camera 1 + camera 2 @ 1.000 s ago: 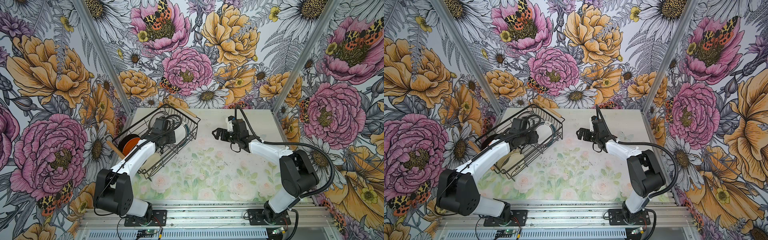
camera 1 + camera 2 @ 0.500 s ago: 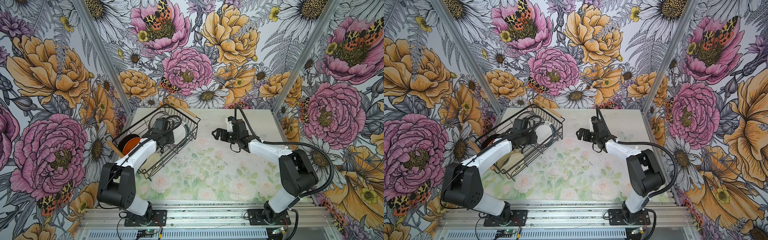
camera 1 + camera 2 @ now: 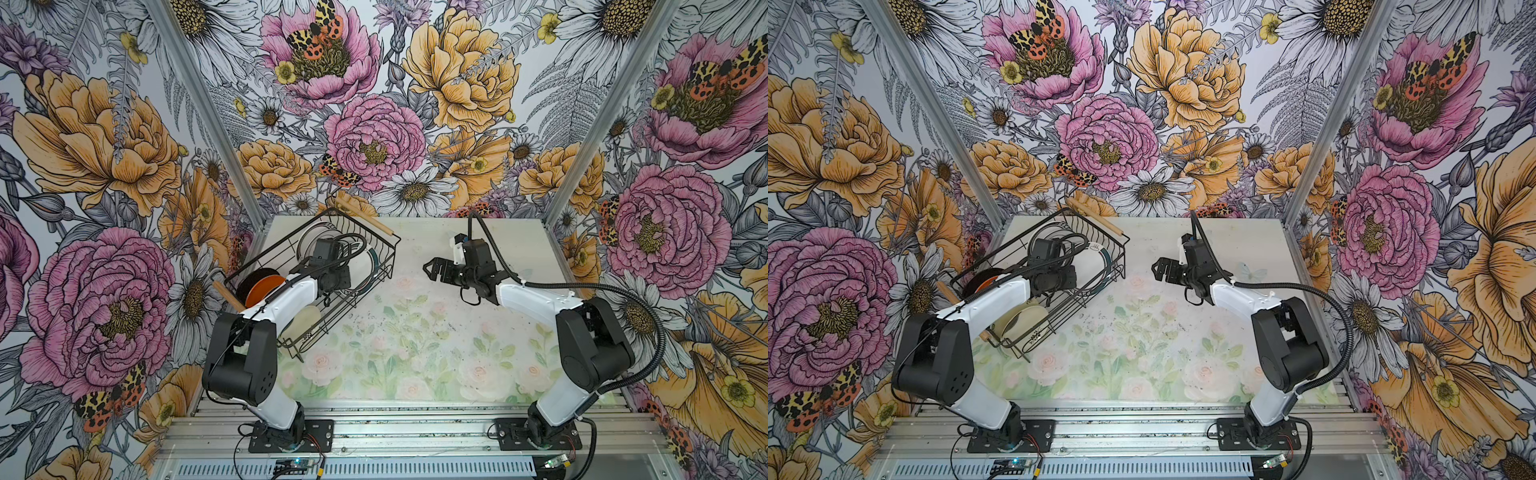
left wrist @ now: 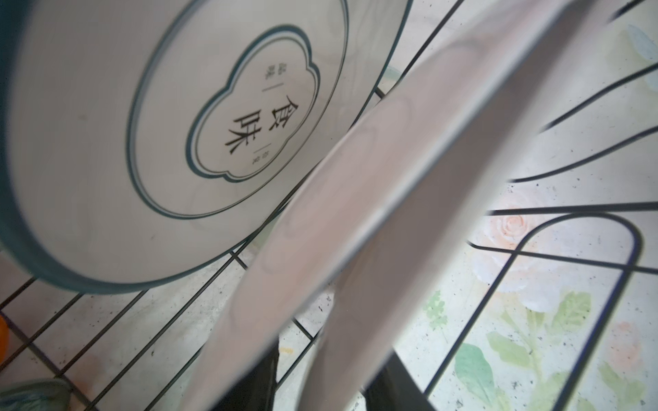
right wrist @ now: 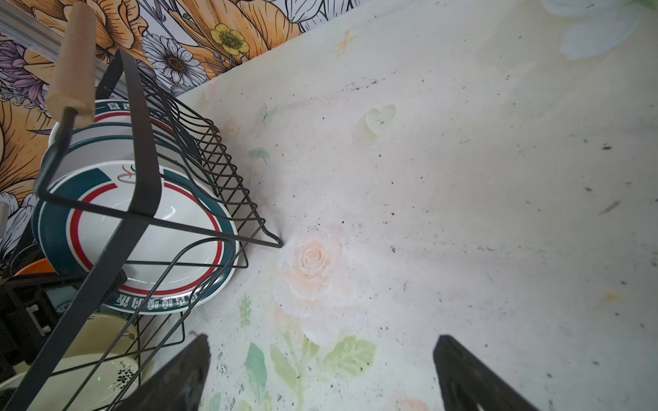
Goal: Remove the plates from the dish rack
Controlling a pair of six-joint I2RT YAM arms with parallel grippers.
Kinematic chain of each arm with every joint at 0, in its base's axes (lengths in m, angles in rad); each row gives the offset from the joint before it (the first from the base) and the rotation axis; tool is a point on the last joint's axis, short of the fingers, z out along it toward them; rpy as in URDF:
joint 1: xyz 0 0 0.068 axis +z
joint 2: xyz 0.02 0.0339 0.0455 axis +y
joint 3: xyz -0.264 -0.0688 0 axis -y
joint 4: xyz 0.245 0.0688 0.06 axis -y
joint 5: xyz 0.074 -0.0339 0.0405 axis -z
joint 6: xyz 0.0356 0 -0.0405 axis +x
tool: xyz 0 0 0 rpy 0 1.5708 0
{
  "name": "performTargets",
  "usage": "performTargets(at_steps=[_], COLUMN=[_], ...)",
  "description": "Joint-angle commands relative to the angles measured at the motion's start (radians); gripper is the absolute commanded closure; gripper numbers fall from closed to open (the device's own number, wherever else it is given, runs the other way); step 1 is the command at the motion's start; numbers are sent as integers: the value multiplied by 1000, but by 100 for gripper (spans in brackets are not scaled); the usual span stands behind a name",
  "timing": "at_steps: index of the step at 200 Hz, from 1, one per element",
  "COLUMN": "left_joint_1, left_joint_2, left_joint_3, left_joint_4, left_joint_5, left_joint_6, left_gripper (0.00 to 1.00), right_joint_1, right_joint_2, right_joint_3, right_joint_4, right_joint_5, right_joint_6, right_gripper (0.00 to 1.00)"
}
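Black wire dish rack [image 3: 363, 217] long axis diagonal; plates [image 5: 178, 235] on edge.

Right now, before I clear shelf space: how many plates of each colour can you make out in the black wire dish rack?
Teal-and-red-rimmed white round plates: 2
Cream round plates with black floral sprigs: 2
Plain orange round plate: 1
Black round plate: 1
White round plate with thin teal rim: 1
Total: 7 told apart in the black wire dish rack; the left arm may hide more.
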Motion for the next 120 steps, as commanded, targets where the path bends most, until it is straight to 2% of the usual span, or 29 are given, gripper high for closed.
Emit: performTargets(at_steps=[1, 120], left_joint_1=[-5, -8], left_joint_2=[3, 42], left_joint_3=[27, 28], left_joint_4=[50, 86], left_joint_5=[13, 25], left_joint_6=[17, 27], left_gripper=[62, 75], right_joint_1=[-4, -4], right_joint_2=[22, 27], right_joint_3=[39, 55], right_joint_4=[5, -22], right_joint_5=[-6, -5], right_joint_6=[5, -2], right_gripper=[1, 1])
